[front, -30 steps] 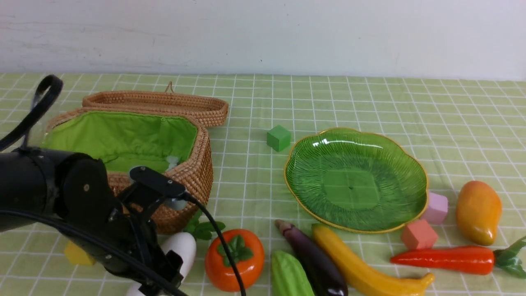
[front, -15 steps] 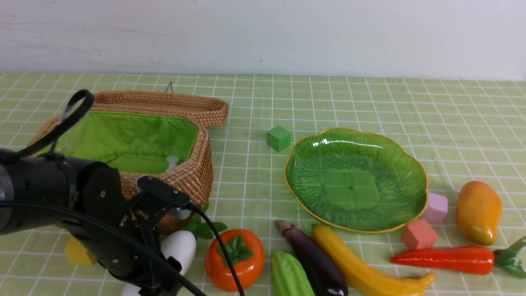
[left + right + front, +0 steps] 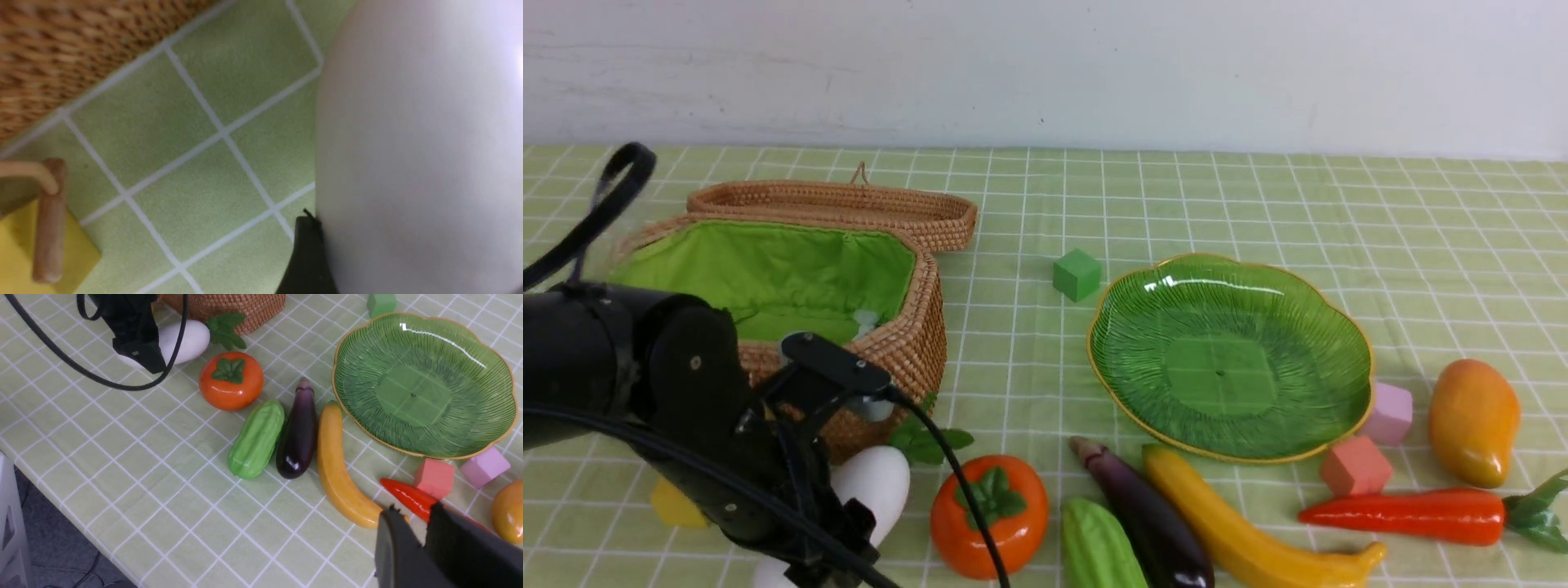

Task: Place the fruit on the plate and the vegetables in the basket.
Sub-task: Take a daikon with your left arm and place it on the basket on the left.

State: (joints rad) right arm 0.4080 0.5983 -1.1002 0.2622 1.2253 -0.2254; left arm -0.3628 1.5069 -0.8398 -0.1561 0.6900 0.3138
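Green checked cloth surface [image 3: 1258, 188]. Woven wicker basket [image 3: 907, 343] on the left, ribbed glass plate [image 3: 1339, 327] on the right. Left gripper [image 3: 141, 355] clamps smooth white radish [image 3: 882, 482] just before the basket, with the persimmon [image 3: 988, 514] beside it. 3 glossy pieces lie side by side: gourd [image 3: 1098, 547], eggplant [image 3: 1143, 514], banana [image 3: 1241, 531]. Right gripper [image 3: 423, 535] nearly closed, holding nothing. Green foam cube [image 3: 1076, 273] between basket and plate.

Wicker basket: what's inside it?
Mainly bright green cloth lining shows inside the oblong brown wicker basket. Its near floor is hidden by its front wall and the black robot arm.
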